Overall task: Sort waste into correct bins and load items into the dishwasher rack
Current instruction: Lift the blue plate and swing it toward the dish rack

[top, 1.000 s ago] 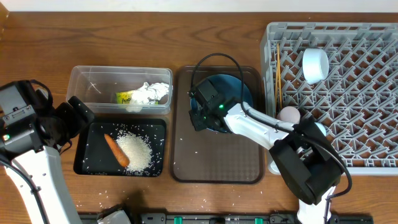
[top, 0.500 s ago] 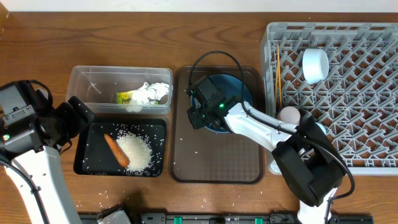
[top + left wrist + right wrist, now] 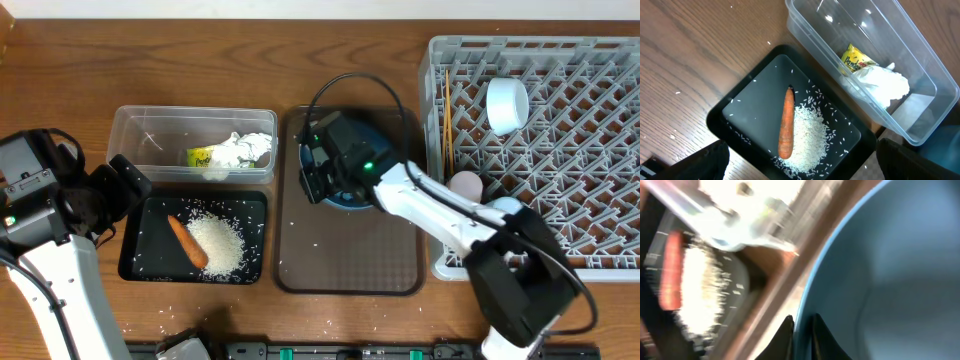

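Observation:
The dark blue plate (image 3: 345, 204) is held above the brown serving tray (image 3: 350, 260). My right gripper (image 3: 312, 180) is shut on the plate's left rim (image 3: 802, 325), one finger on each side of the edge. My left gripper (image 3: 800, 170) is open and empty above the black tray (image 3: 735, 112), which holds white rice (image 3: 807, 135) and an orange bit (image 3: 786, 122). The clear tub (image 3: 150, 130) holds the crumpled tissue (image 3: 245, 148) and the snack wrapper (image 3: 203, 156). In the grey rack (image 3: 580, 150) are the white bowl (image 3: 507, 104), pink cup (image 3: 464, 184), light blue cup (image 3: 505, 207) and chopsticks (image 3: 447, 130).
A few loose rice grains (image 3: 165, 310) lie on the wooden table in front of the black tray. The rack fills the right side of the table. The right arm's black cable (image 3: 345, 95) loops over the back of the brown tray.
The right arm's wrist has shifted a little right and towards the back with the plate's rim between its fingers. The left arm has not moved.

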`<state>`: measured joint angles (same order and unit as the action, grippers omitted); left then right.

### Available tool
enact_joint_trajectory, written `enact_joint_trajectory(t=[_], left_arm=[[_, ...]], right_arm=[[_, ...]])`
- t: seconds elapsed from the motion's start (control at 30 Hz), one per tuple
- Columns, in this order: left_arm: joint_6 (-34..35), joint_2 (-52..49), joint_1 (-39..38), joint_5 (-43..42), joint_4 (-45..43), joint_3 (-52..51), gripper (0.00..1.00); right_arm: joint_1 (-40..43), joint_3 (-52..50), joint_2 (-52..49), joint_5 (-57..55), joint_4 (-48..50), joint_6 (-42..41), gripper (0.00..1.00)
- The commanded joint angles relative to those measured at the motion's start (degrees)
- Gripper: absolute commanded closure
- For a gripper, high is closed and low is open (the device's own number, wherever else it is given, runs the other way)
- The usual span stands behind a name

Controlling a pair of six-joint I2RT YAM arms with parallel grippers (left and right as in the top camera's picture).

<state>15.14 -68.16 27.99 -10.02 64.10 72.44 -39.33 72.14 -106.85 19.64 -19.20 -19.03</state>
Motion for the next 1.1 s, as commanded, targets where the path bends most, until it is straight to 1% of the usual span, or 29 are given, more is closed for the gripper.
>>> enact_joint_trajectory(t=[0.0,0.17,0.3,0.5,0.73,0.9,1.07], left_arm=[[-0.5,-0.3,0.3,1.0,0.1,0.0,0.04],[-0.5,-0.3,0.3,1.0,0.1,0.0,0.04],[-0.5,-0.3,0.3,1.0,0.1,0.0,0.04],[-0.5,-0.3,0.3,1.0,0.1,0.0,0.04],[-0.5,-0.3,0.3,1.0,0.1,0.0,0.04],[-0.5,-0.3,0.3,1.0,0.1,0.0,0.04],[-0.5,-0.3,0.3,1.0,0.1,0.0,0.04]], right_arm=[[2.0,-0.9,3.4,12.3,1.3,-1.7,0.99],[5.0,-0.9,8.2,23.3,4.0,-1.7,0.99],[7.9,-0.9,12.3,29.9,5.6,-1.7,0.99],[12.1,-0.9,17.2,35.6,7.8,-1.7,0.99],[18.4,-0.9,19.3,42.6,8.1,-1.8,0.99],[26.2,-0.9,20.0,51.8,8.3,-4.3,0.99],[37.4,-0.9,21.2,59.5,9.3,-7.2,0.99]])
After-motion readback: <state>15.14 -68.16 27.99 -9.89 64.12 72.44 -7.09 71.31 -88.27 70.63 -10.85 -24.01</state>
